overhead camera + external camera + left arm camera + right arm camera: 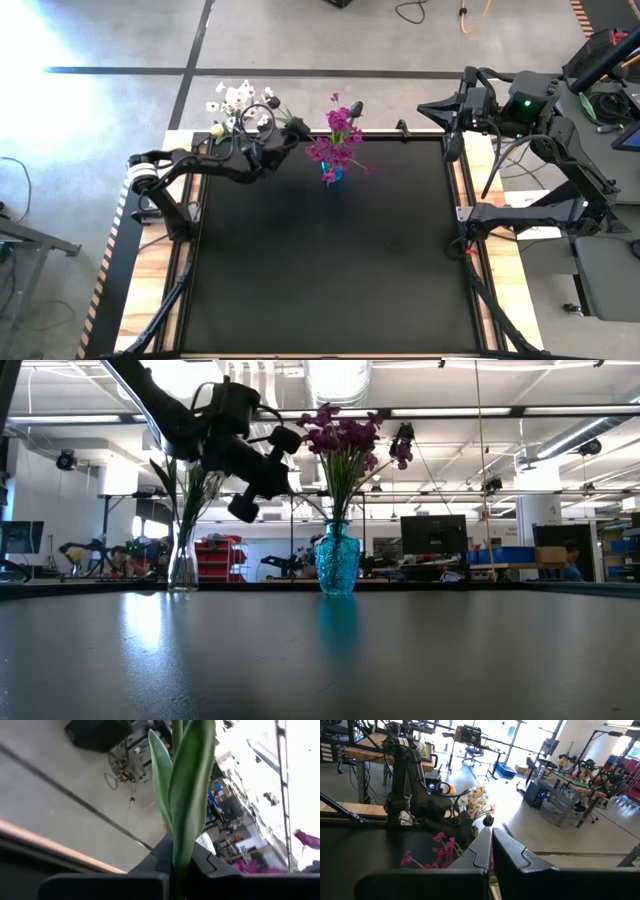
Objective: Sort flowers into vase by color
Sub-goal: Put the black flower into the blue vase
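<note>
Your left gripper (287,136) has its fingers clenched on a tulip stem (181,795): in the left wrist view you see a smooth green stalk wrapped in long, pointed, waxy leaves rising straight out from between the two dark fingers (150,862). In the high view that gripper sits in the upper left-centre of the frame, between the two vases, at the far edge of the table (330,280).

Look at the containers next. The blue vase (337,563) is a bulbous, textured glass piece with a narrow neck, standing at the centre of the low view; it holds the purple flowers (345,432), a spray of small magenta blossoms on thin green stems. The clear vase (183,565) is tall and slim, at the left of the low view; from above, in the upper left, you see it carrying the white flowers (232,98), small pale blossoms, with a cream bud (217,130) at their left and a dark bud (272,102) on their right side. Whether your held stem's lower end stands in either vase, you cannot tell.

The table has a matte black top with light wooden edging at its sides. Your right gripper (490,837) waits at the upper right of the high view, off the table's far right corner, its fingers pressed together on nothing.
</note>
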Tool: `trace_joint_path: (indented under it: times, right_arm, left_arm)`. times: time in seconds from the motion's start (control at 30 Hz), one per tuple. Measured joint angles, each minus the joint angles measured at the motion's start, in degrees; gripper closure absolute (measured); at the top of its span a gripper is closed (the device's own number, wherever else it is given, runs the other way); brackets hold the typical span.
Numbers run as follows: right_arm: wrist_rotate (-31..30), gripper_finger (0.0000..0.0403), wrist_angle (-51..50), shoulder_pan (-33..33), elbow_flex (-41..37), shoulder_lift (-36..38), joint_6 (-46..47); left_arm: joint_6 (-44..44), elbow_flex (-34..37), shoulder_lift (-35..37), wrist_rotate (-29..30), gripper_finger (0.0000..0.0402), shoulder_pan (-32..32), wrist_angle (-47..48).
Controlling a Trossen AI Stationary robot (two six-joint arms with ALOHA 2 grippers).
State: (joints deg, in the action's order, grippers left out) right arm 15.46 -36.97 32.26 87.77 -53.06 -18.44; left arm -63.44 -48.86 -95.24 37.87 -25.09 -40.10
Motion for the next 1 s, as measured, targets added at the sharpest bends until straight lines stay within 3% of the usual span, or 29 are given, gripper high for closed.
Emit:
trace_joint_path:
  times: [0.43, 1.0]
  right_arm:
    - [0.0, 0.0394, 0.0, 0.0, 0.0, 0.0, -0.2]
    - [0.0, 0.0394, 0.5, 0.0, 0.0, 0.0, -1.0]
  left_arm:
    - [24.1, -5.2, -0.2, -4.3, 0.0401, 2.0, -0.9]
    - [33.0, -5.8, -0.2, -8.7, 0.0402, 3.2, 4.9]
